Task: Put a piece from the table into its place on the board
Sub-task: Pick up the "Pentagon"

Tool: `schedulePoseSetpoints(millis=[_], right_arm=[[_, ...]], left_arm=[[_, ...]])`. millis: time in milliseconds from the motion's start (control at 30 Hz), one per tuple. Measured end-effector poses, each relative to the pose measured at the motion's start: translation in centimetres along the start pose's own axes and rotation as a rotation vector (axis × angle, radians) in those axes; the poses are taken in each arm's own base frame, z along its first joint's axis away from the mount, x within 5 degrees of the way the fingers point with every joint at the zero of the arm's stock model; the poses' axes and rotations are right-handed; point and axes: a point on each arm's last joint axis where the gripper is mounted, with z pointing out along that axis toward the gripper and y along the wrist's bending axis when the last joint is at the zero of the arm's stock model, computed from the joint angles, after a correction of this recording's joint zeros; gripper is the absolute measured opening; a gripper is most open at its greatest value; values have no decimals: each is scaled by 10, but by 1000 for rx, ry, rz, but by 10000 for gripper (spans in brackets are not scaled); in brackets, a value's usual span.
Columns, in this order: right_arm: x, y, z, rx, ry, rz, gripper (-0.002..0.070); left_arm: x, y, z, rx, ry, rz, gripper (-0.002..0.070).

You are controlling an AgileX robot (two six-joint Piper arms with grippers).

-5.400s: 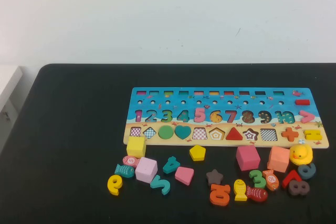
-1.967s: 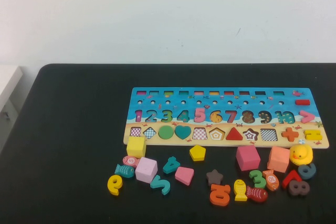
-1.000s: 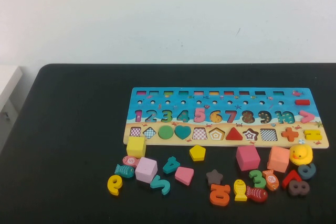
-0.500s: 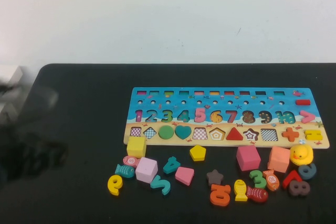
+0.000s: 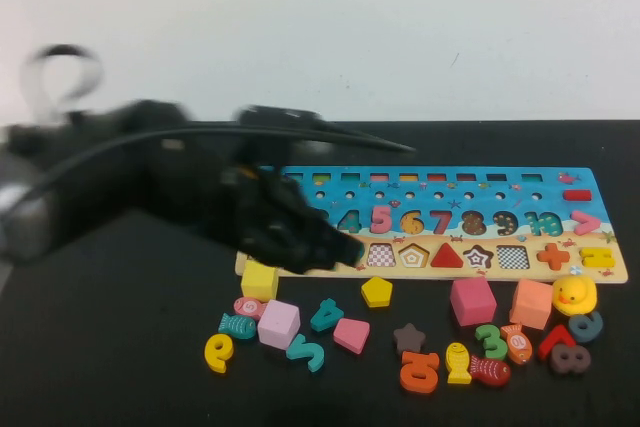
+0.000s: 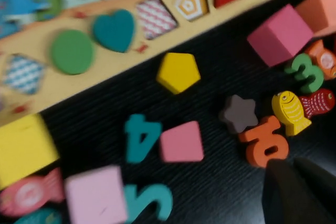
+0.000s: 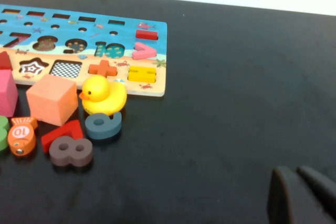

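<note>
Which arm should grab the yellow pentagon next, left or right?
Left. The left gripper, shut, is over the board's near edge, close to the yellow pentagon. The right gripper, shut, hangs beyond the board's right end, over bare table.

The yellow pentagon [image 5: 376,291] has open bench [image 5: 150,367] all round it, with the board [image 5: 600,272] edge just behind, the teal 4 [image 5: 326,315] and pink piece [image 5: 351,334] near in front, and the left gripper [image 5: 335,250] hanging over the board's left end.
</note>
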Motion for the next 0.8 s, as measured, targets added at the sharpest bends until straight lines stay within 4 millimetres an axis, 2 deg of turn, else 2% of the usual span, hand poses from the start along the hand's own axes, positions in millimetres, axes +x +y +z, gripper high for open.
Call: schedulePoseSetpoints(millis=[133,233,400,467,533,700,800], right_arm=[[0,0,0,0,0,0,18],[0,0,0,0,0,0,18],[0,0,0,0,0,0,19],[0,0,0,0,0,0,19],[0,0,0,0,0,0,18],[0,0,0,0,0,0,19],[0,0,0,0,0,0,18]], left_arm=[[-10,-10,38,-32,74,6,-1],[-16,-17,60,-66,99,17,-1],[-20,-19,86,-106,121,-51,1],[-21,-18,93,-112,131,-69,25],[-20,-15,102,-119,151,-78,92],[-15,-9,117,-136,190,-81,363],[-16,-8,125,-138,198,-84,464]])
